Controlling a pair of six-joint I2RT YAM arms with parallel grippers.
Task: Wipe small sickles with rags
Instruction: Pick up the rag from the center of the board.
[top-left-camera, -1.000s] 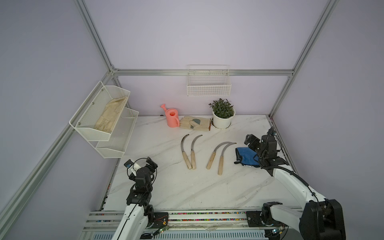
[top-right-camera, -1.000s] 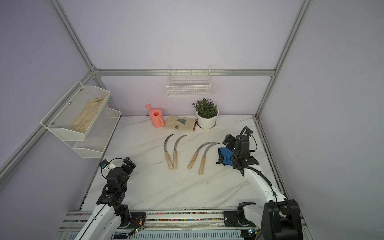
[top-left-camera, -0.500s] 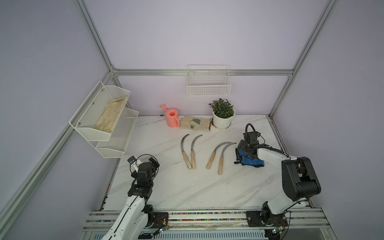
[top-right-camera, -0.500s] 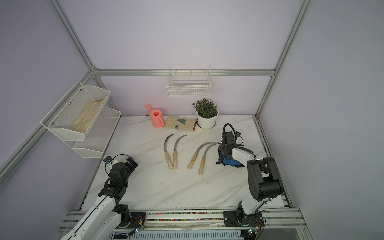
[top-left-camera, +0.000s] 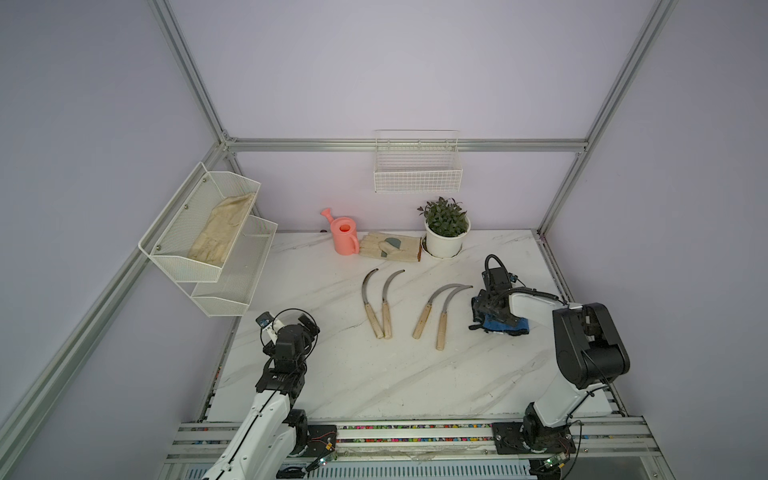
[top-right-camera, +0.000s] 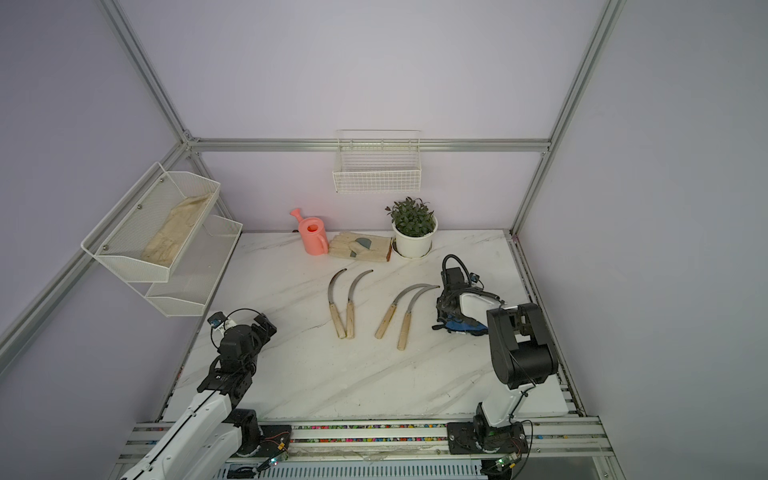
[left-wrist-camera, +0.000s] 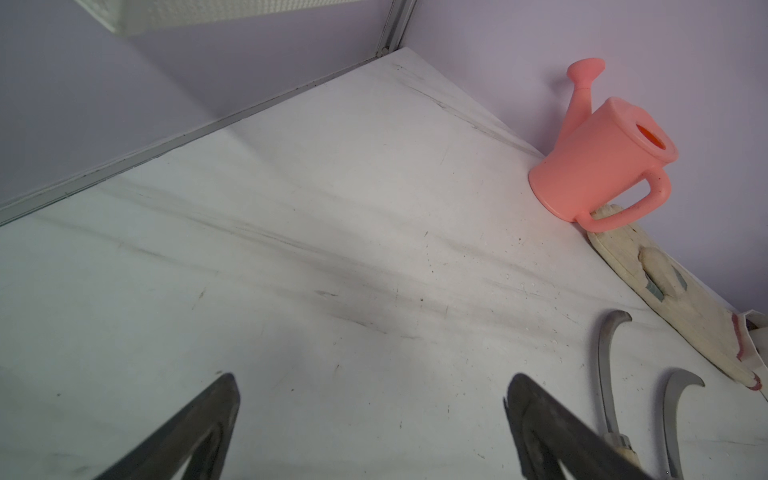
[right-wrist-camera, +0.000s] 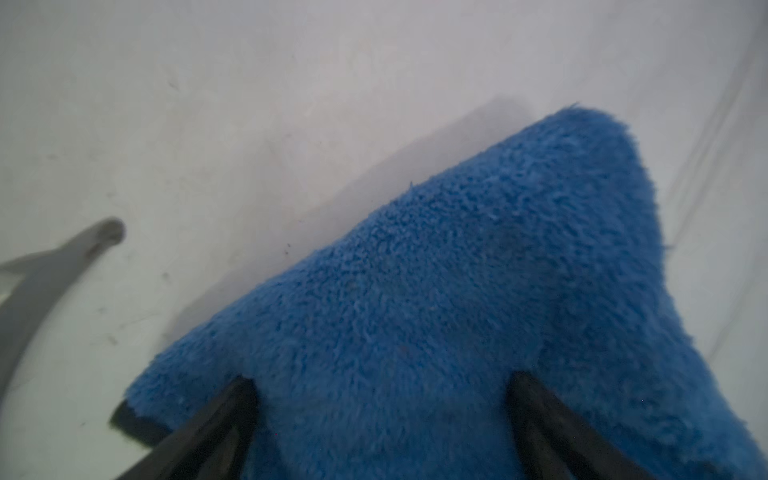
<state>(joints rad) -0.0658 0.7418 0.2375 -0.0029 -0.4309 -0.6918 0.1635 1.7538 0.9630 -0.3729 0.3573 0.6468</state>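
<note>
Four small sickles lie in two pairs mid-table in both top views, a left pair (top-left-camera: 380, 307) and a right pair (top-left-camera: 434, 316), each a curved grey blade on a pale wooden handle. The blue plush rag (top-left-camera: 505, 326) lies just right of them. My right gripper (top-left-camera: 483, 316) is down on the rag. In the right wrist view it (right-wrist-camera: 380, 378) stands open, its dark fingers (right-wrist-camera: 232, 411) spread on the blue pile (right-wrist-camera: 478, 270), with a blade tip (right-wrist-camera: 50, 266) beside it. My left gripper (left-wrist-camera: 372, 378) hangs open and empty over bare marble at the front left (top-left-camera: 297, 328), two blades (left-wrist-camera: 604, 374) off to its side.
A pink watering can (top-left-camera: 344, 237), beige work gloves (top-left-camera: 390, 247) and a potted plant (top-left-camera: 446, 232) line the back wall. A wire basket (top-left-camera: 417, 170) hangs above them. A two-tier mesh shelf (top-left-camera: 174, 257) holding a beige glove juts from the left wall.
My right arm has folded back at the elbow, and its gripper has sunk almost straight down onto the rag. The left gripper has barely moved. The sickles lie as before.
</note>
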